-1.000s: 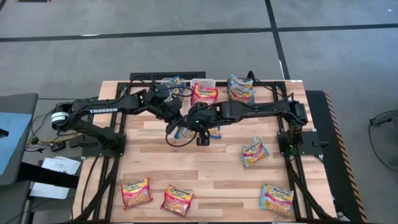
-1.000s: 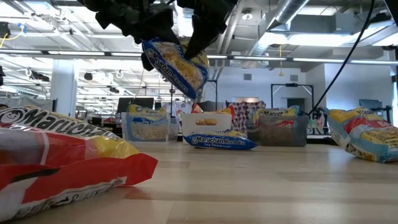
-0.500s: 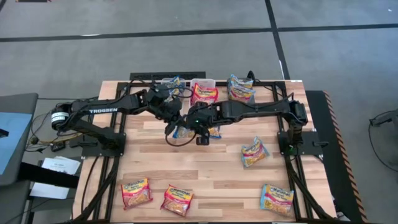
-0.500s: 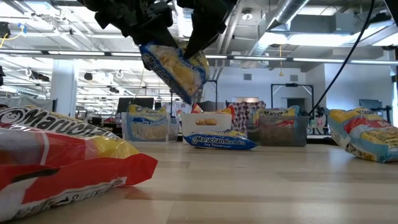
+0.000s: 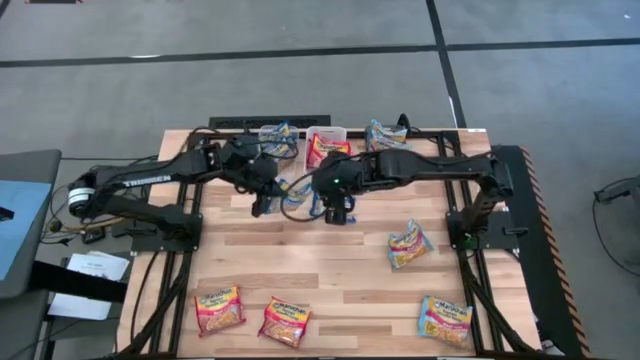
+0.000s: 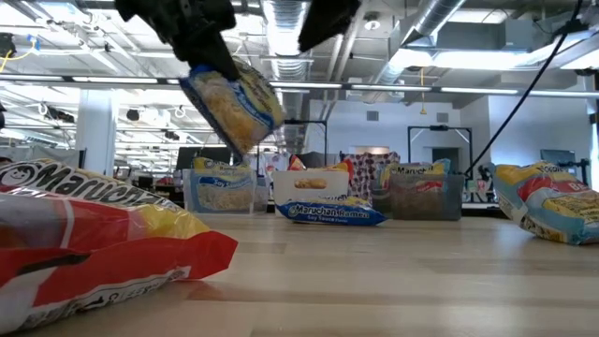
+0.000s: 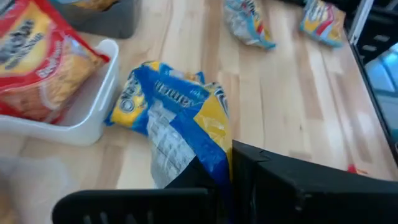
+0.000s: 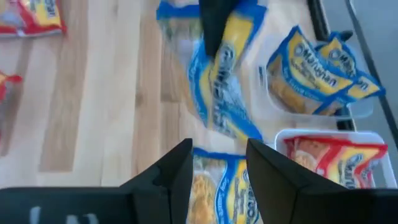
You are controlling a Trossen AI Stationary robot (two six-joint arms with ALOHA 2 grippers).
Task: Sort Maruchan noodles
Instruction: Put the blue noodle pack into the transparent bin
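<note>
Above the table, blue-trimmed packet (image 6: 231, 106) pinched in left pincer (image 6: 201, 54).

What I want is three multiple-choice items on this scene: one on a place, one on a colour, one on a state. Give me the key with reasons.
1. Where is the held packet?
A. in the air
B. in a bin
C. on the floor

2. The binned packet in the white bin is trimmed:
A. blue
B. red
C. green

3. The right hand is:
A. shut on a packet
B. out of view
C. open

Key:
1 A, it hangs from the shut left hand in the low view.
2 B, red shows round its yellow.
3 C, its fingers stand apart and grip nothing.
</note>
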